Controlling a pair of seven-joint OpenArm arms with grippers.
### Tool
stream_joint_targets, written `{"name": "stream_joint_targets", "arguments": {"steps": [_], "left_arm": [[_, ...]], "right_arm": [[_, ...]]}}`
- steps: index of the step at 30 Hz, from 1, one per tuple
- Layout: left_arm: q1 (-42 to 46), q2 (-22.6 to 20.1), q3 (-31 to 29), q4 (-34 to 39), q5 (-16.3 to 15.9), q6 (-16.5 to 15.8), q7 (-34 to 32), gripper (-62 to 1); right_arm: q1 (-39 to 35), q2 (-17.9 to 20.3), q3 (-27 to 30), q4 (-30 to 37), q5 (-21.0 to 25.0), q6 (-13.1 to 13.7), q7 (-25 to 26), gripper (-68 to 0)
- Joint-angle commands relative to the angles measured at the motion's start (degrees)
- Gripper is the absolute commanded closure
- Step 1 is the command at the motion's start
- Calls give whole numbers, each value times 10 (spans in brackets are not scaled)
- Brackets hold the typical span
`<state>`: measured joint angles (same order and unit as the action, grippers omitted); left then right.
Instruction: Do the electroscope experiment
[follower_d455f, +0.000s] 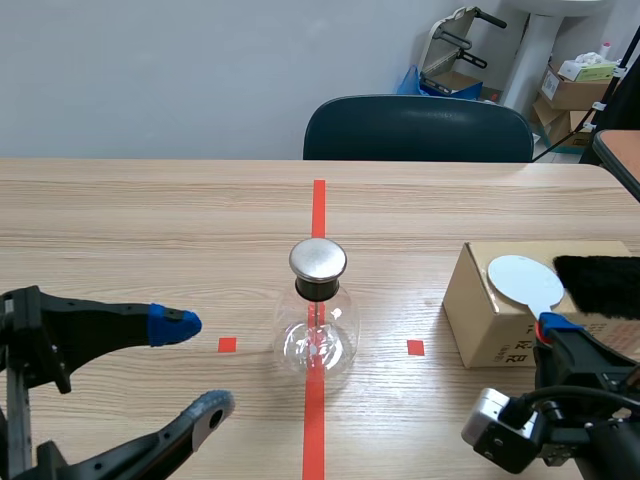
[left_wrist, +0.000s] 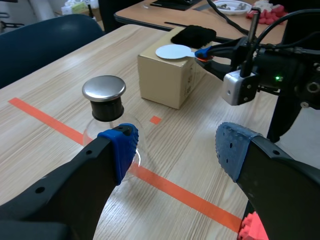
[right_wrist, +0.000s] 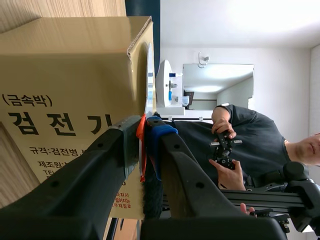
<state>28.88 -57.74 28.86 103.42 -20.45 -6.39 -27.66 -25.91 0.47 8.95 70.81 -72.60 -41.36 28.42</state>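
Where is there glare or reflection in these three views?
Scene view: soft highlight on the metal cap, glints in the glass flask, none on the white disc. Left wrist view: the cap shines too. Right wrist view: none on the cardboard box; the wall beyond is bright.

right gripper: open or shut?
Shut. The right gripper pinches the white disc by its orange handle; the wrist view shows both fingers pressed against it.

Matte black arms (follower_d455f: 80, 330); the left gripper's (left_wrist: 175, 147) thick fingers (left_wrist: 65, 185) carry blue dotted pads (left_wrist: 121, 147); a silver camera box (follower_d455f: 495, 428) with black cables (follower_d455f: 545, 398) sits toward five o'clock.
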Motion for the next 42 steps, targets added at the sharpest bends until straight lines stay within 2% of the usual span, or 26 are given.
{"name": "stream_joint_targets", "arguments": {"steps": [1,13,15,18,27,42], "left_arm": [[0,4,-1,15,-2,-2,-9,-362],[0,6,0,17,-2,-2,-8,-362],[0,6,0,17,-2,-2,-8,-362],[0,6,0,17,-2,-2,-8,-362],[0,6,0,17,-2,-2,3,-362],[0,6,0,17,-1,-2,5,-362]], "right_arm": [[3,7,0,6,6,-31,-2,-10],[3,7,0,6,7,-32,-2,-11],[3,7,0,6,9,-32,-2,-38],[3,7,0,6,9,-32,-2,-163],[3,7,0,6,9,-32,-2,-669],[3,6,0,6,9,-30,-2,-679]]}}
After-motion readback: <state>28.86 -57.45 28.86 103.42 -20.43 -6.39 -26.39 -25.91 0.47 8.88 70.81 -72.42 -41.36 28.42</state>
